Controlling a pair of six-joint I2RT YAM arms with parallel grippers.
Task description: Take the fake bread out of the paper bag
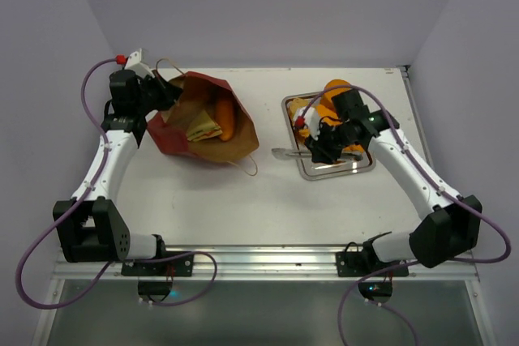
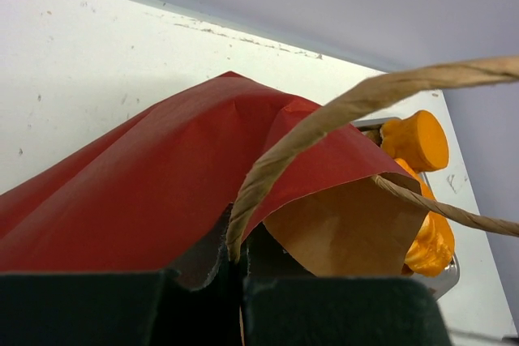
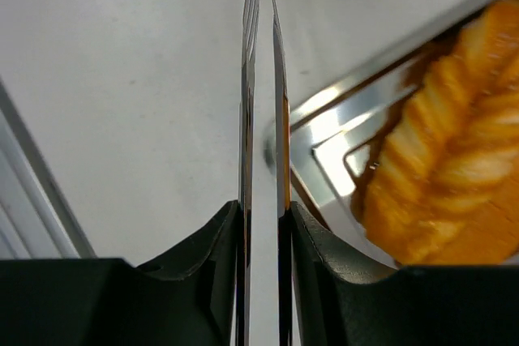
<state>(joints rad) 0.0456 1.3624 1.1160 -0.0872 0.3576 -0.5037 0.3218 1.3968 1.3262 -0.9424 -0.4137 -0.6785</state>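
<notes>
At upper left, the paper bag (image 1: 166,139) was pinched by the closed left pincer (image 1: 160,91), sandwich (image 1: 204,127) and loaf (image 1: 225,119) inside. Tongs (image 3: 261,119) were clamped in the right pincer (image 1: 320,147) at the tray (image 1: 357,166); reaching the loaf was judged next.

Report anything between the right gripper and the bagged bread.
Nothing visible: only white table lies between the right gripper, holding steel tongs, and the red paper bag, whose mouth gapes over the orange loaf and triangular sandwich.

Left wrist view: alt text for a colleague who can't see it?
The left claw is shut on the edge of the red paper bag, its brown inside showing. A twine handle arcs across; orange fake bread sits in the steel tray behind.
</notes>
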